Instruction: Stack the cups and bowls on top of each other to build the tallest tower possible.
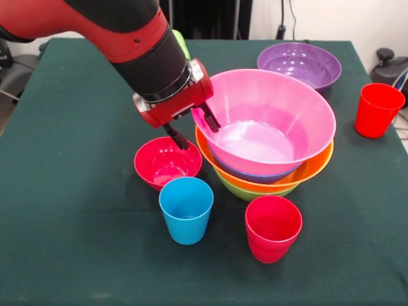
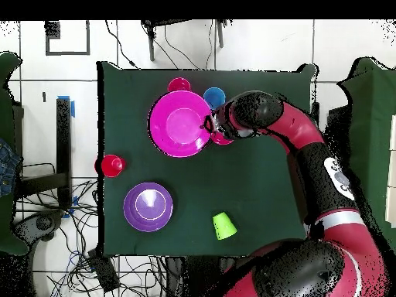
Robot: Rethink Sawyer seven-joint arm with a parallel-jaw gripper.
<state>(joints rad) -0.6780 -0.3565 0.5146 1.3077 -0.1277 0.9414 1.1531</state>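
The tower (image 1: 268, 137) stands mid-table: lime green, orange and blue bowls nested, with the wide pink bowl (image 1: 268, 118) on top; it also shows in the overhead view (image 2: 179, 124). My gripper (image 1: 199, 136) is open and straddles the pink bowl's left rim, one finger inside, one outside. In the overhead view the gripper (image 2: 210, 124) is at that rim. The small red bowl (image 1: 167, 162) sits just below it. A sky blue cup (image 1: 186, 209) and a red cup (image 1: 273, 227) stand in front of the tower. The purple bowl (image 1: 299, 64) is behind the tower.
A second red cup (image 1: 377, 109) stands near the right edge. The lime green cup (image 2: 224, 225) sits near the robot's side, mostly hidden behind the arm in the front view. A dark green cloth (image 1: 76, 191) covers the table.
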